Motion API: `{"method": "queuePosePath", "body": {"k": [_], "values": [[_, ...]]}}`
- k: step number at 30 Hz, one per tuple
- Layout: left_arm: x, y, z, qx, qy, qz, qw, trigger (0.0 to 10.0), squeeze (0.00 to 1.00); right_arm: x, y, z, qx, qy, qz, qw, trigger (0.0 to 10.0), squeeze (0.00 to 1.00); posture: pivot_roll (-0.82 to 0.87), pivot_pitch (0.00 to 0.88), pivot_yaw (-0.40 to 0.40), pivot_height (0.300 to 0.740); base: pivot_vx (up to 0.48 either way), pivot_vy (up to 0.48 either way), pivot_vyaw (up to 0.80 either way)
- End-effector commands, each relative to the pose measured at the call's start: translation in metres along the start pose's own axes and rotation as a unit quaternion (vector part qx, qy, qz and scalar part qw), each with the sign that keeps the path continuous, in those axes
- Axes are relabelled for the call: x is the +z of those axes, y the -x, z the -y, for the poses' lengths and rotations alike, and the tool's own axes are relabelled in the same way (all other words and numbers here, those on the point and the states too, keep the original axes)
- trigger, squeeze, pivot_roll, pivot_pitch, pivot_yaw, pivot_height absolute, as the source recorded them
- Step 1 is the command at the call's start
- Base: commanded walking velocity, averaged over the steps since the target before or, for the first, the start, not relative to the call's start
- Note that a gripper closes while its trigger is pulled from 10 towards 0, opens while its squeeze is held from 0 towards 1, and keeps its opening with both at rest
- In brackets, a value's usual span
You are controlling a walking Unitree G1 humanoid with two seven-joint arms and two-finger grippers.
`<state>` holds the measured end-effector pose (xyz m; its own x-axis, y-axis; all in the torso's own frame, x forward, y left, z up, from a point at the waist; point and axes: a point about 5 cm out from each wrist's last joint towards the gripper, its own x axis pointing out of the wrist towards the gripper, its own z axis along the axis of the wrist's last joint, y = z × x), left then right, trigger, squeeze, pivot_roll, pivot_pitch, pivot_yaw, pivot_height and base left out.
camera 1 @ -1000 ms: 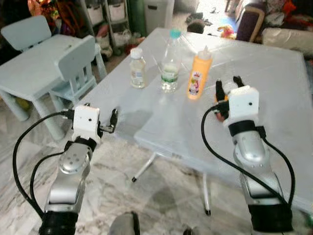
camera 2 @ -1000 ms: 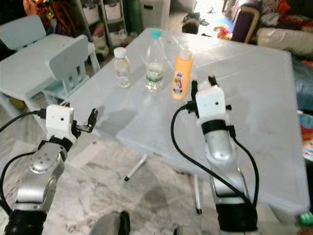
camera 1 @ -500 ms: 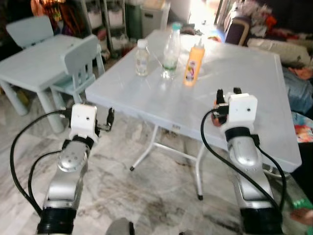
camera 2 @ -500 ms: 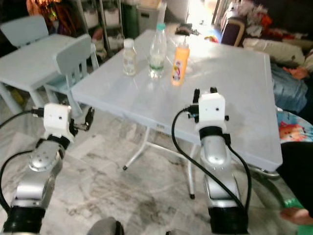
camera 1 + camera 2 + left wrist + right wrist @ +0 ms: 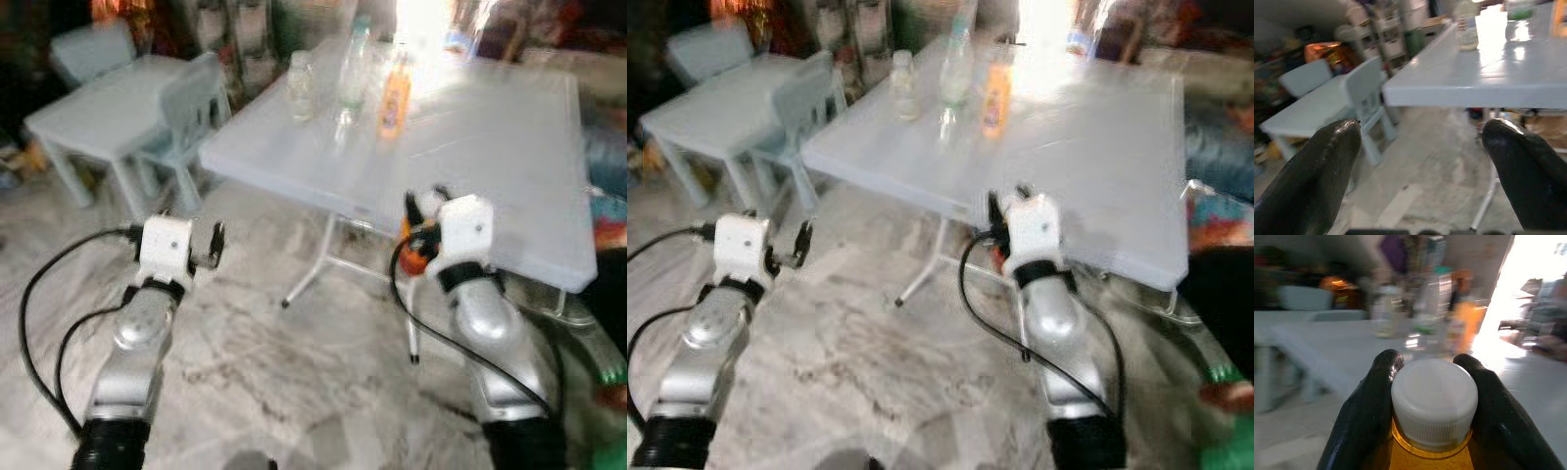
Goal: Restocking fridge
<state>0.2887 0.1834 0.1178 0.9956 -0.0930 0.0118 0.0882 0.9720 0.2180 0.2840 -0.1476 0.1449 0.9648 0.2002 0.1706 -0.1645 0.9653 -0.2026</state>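
My right gripper (image 5: 1429, 361) is shut on an orange bottle with a white screw cap (image 5: 1434, 401), one black finger (image 5: 1365, 416) on each side of its neck. From the head, the orange bottle (image 5: 418, 253) shows just left of the white wrist block, held in front of the near edge of the pale folding table (image 5: 490, 166). On the table's far side stand a small clear bottle (image 5: 300, 86), a water bottle (image 5: 353, 69) and an orange squeeze bottle (image 5: 395, 83). My left gripper (image 5: 1422, 129) is open and empty, high over the floor, left of the table.
A small pale children's table (image 5: 98, 117) and chair (image 5: 196, 103) stand at the left. Marble floor (image 5: 294, 372) lies between me and the folding table, whose legs (image 5: 312, 269) reach down ahead. Shelves and clutter are at the back; a person's foot (image 5: 1225, 392) is at the right edge.
The whole view has drawn back from the table and is blurred, so the camera has moved. The right gripper keeps its hold on the orange bottle. The left gripper stays open.
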Motion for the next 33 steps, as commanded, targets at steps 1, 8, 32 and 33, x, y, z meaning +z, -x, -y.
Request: {"method": "queuePosePath", "body": {"k": [1, 8, 32, 33], "values": [[-0.001, 0.002, -0.003, 0.005, -0.002, -0.002, 1.0, 10.0, 0.0, 0.012, -0.002, -0.006, 0.019, -0.011, 0.033, 0.999, 10.0, 0.0, -0.01, 0.0, 0.012, 0.74, 0.0, 0.0, 0.78], [-0.013, 0.014, 0.003, 0.0, 0.009, -0.02, 1.0, 10.0, 0.0, 0.004, 0.008, -0.014, 0.04, -0.027, 0.021, 0.999, 10.0, 0.0, -0.01, 0.0, 0.005, 0.74, 0.0, 0.0, 0.78], [-0.024, 0.022, -0.017, 0.068, 0.147, -0.01, 0.987, 10.0, 0.0, 0.003, 0.009, -0.002, 0.027, -0.056, 0.018, 0.998, 10.0, 0.0, 0.0, 0.0, -0.007, 0.74, 0.0, 0.0, 0.78], [-0.024, 0.022, -0.017, 0.068, 0.147, -0.01, 0.987, 10.0, 0.0, 0.003, 0.009, -0.002, 0.027, -0.056, 0.018, 0.998, 10.0, 0.0, 0.0, 0.0, -0.007, 0.74, 0.0, 0.0, 0.78]]}}
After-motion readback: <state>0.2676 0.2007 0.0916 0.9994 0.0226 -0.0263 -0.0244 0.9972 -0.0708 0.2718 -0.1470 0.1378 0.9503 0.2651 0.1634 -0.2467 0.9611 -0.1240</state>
